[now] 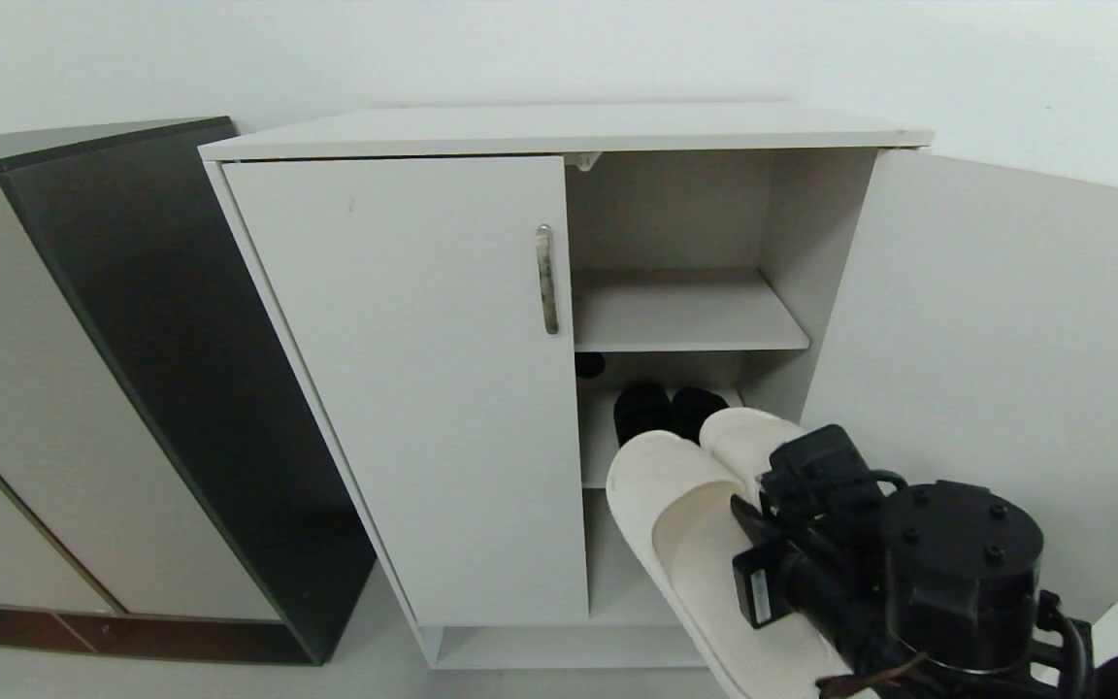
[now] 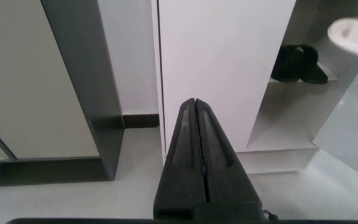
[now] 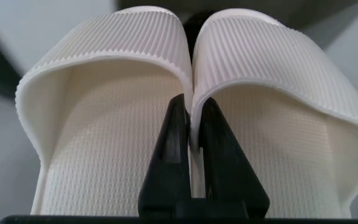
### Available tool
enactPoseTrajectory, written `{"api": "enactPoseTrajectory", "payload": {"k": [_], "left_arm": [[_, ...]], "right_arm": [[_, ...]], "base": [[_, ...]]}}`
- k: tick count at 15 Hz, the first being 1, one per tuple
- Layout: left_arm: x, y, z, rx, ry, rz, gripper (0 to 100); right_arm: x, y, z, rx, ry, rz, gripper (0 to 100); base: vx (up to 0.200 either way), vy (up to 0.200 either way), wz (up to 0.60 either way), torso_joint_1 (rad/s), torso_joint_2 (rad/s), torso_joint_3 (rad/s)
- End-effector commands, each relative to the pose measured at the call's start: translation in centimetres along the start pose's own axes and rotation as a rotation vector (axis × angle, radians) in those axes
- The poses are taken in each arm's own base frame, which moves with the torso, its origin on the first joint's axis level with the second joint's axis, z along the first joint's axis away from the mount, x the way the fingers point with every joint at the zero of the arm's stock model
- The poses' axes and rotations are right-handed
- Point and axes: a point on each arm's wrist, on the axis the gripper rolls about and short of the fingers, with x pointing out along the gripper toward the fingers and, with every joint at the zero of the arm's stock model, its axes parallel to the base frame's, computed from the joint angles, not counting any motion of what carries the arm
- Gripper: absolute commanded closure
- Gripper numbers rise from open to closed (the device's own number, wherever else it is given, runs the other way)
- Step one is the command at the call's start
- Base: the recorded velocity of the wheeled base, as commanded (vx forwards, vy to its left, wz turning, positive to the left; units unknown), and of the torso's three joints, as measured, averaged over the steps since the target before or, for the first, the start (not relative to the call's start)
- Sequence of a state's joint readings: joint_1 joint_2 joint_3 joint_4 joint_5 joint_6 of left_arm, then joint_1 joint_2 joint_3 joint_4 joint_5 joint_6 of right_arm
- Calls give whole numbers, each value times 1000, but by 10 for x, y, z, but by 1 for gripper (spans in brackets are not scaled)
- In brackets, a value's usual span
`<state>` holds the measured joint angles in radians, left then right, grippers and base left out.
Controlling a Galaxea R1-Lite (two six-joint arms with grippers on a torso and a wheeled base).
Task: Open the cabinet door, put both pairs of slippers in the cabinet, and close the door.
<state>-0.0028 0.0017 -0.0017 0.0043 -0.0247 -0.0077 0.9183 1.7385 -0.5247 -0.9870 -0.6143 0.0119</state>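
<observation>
The cabinet is smooth, matt white board. Its handle looks like brushed metal, dull and a little worn. The white slippers have ribbed straps and finely waffled insoles, soft and matt. The black slippers look matt. The right end effector and left end effector are matt black plastic.

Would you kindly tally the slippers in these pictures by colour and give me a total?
White ribbed slippers: 2, pinched together in the right gripper.
Black slippers: 2, side by side on a shelf inside the white cabinet.
Total: 4 slippers.
</observation>
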Motion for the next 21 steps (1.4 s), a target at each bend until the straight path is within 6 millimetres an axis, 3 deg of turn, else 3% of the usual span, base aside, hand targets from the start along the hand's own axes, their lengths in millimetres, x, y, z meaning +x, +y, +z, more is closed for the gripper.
{"api": "enactPoseTrajectory", "payload": {"k": [1,3,9,15,21], "left_arm": [[0,0,0,0,2,0,100],[0,0,0,0,2,0,100],[0,0,0,1,2,0,100],[0,0,0,1,3,0,100],[0,0,0,1,2,0,100]], "right_arm": [[26,16,23,64,-25,-144,100],[36,23,45,119,-52,-216,100],[28,19,101,167,6,-219,100],[22,22,101,192,71,-216,100],[23,23,99,195,63,-215,100]], "base": [[0,0,0,0,0,0],[0,0,0,0,0,0],[0,0,0,0,0,0],[0,0,0,0,0,0],[200,0,0,-1,2,3]]}}
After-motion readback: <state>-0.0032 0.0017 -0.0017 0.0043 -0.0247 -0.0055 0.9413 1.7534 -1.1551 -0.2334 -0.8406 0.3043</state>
